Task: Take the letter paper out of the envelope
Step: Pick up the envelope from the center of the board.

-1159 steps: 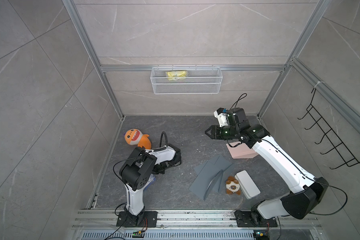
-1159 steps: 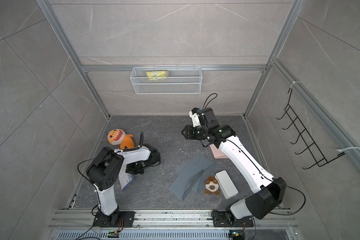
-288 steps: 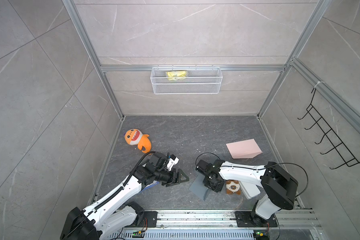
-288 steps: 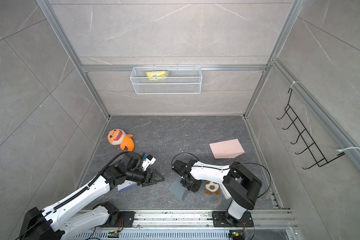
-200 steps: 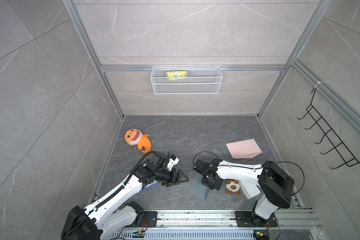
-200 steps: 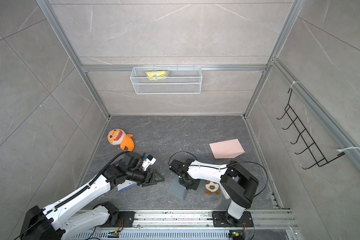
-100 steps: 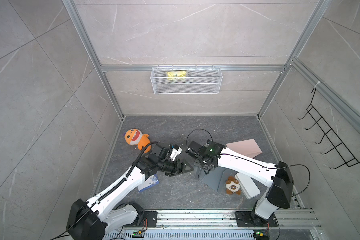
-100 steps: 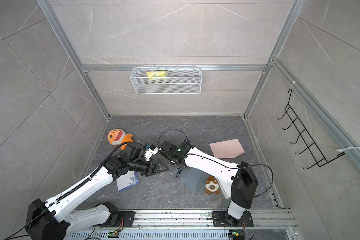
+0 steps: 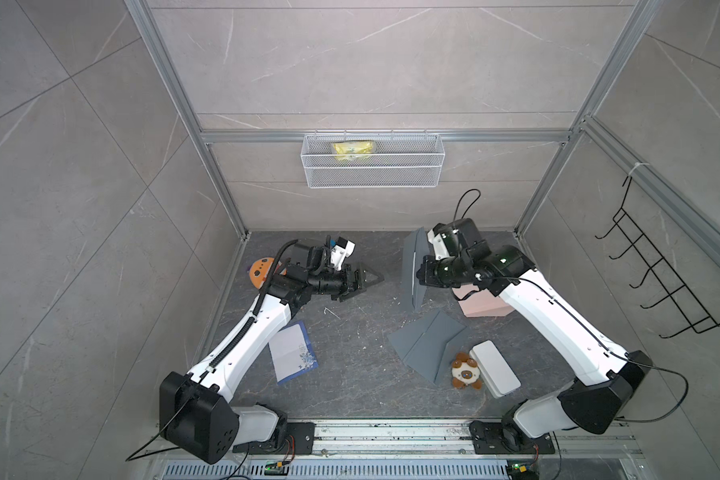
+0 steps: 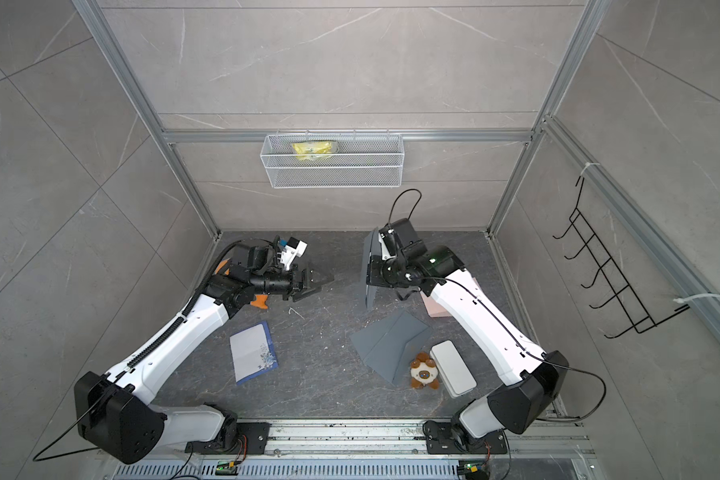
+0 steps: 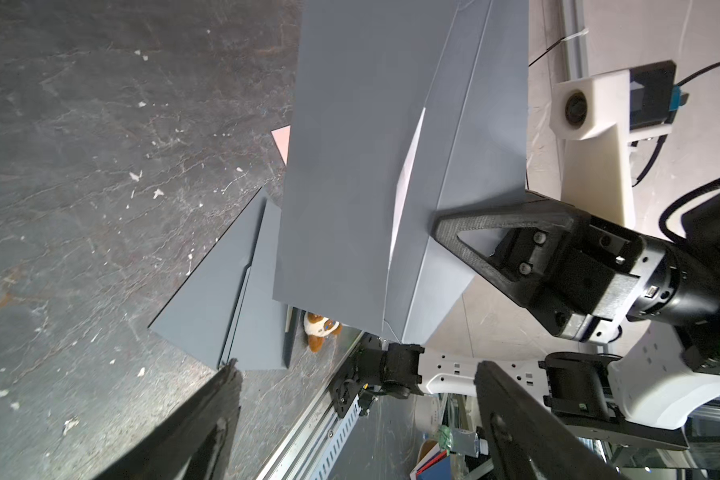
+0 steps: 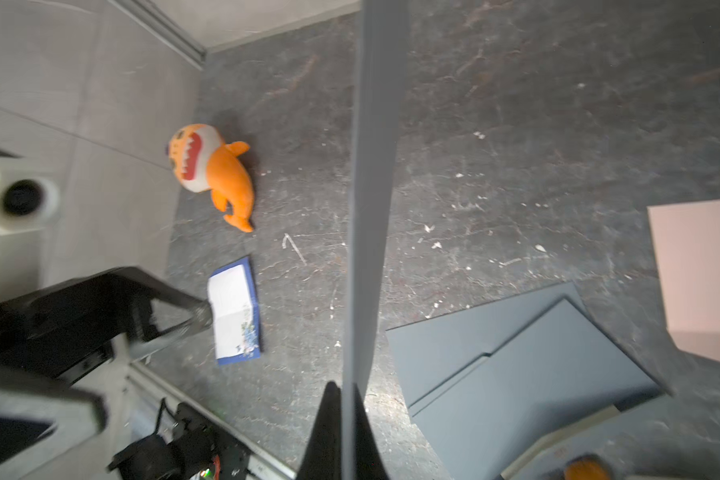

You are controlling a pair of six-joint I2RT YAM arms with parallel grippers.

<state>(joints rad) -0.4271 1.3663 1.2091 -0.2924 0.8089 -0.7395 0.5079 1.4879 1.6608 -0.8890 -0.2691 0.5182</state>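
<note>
My right gripper (image 9: 419, 276) (image 12: 347, 388) is shut on one edge of a grey envelope (image 9: 412, 266) (image 10: 371, 266) and holds it upright, off the floor, at the back right. The right wrist view shows the envelope (image 12: 371, 187) edge-on. In the left wrist view its broad face (image 11: 362, 166) fills the middle, and a white sliver of letter paper (image 11: 408, 166) shows in a slit along the flap. My left gripper (image 9: 368, 283) (image 11: 356, 368) is open and empty, level with the envelope, pointing at it from a short way to its left.
On the floor lie two more grey envelopes (image 9: 429, 345), a pink envelope (image 9: 483, 305), a white sheet with a blue flowered border (image 9: 292, 353), an orange shark plush (image 9: 260, 270), a small bear plush (image 9: 466, 372) and a white box (image 9: 495, 368). A wire basket (image 9: 371, 166) hangs on the back wall.
My right gripper has lifted a grey envelope off the floor pile and carried it up and back. My left arm has risen toward it and its jaws have opened wider.
</note>
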